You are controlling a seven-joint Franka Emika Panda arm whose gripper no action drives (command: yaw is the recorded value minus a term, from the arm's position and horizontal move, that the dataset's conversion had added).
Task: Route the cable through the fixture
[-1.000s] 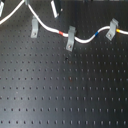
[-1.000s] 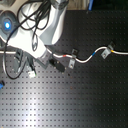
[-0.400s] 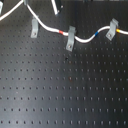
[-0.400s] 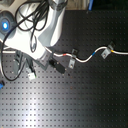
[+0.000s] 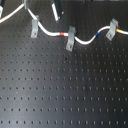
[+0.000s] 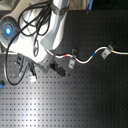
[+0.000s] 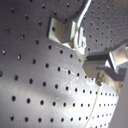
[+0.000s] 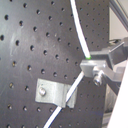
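hand (image 6: 61,68) nudged toward the front | grip: cannot tell | smooth white cable (image 5: 85,40) | grey metal fixture (image 5: 34,27)

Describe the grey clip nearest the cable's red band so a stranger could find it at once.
On the black perforated metal board, follow the thin white cable in the first exterior view to its short red band. The upright grey metal clip stands just beyond it, the middle of three, with the cable running through it.

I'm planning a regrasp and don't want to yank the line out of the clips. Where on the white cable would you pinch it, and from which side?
Probably the free sagging span of the cable between the middle clip and the slanted clip, coming from above, with fingers across its run; nothing crowds it there.
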